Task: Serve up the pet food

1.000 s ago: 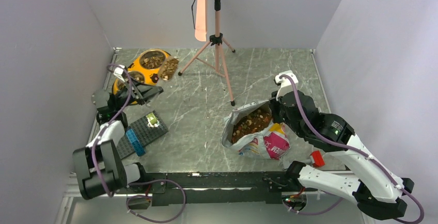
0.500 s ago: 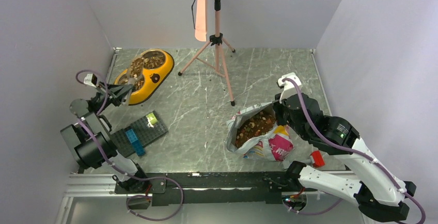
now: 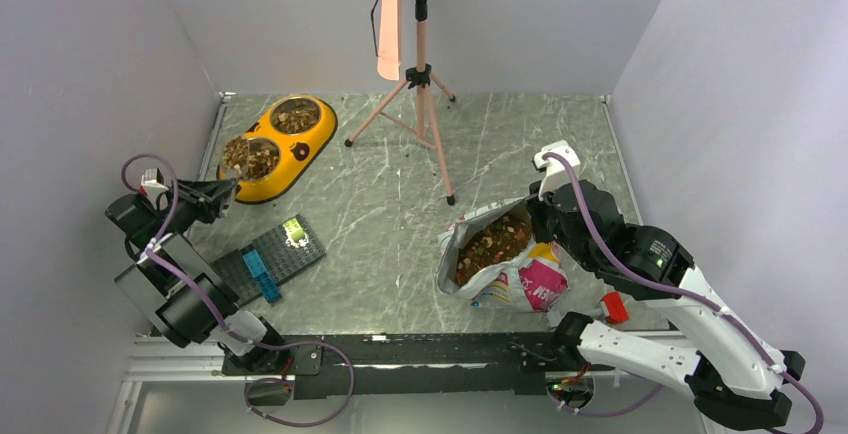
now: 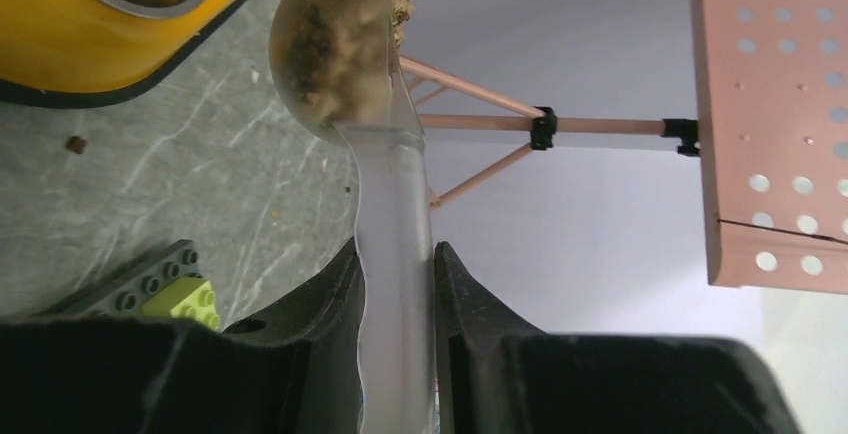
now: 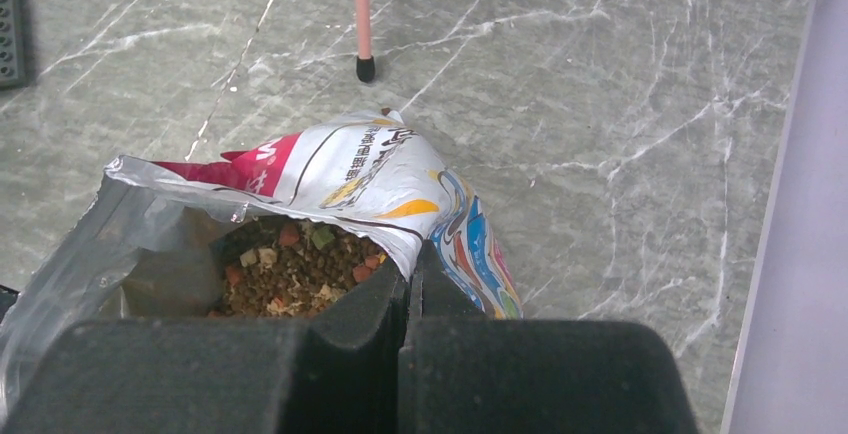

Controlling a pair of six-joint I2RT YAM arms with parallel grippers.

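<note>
Beside yellow dish [image 3: 312,142], left gripper [image 4: 397,259] clamps clear scoop [image 4: 395,184] handle, grip plain only from wrist; pet food [image 4: 335,44] inside scoop. Right gripper [image 5: 410,279] pinches bag [image 5: 345,169] rim; more in bag and 2 dish bowls.

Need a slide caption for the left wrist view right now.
Left hand grips a clear scoop by its handle, pet food heaped in its bowl, near the yellow dish.
</note>
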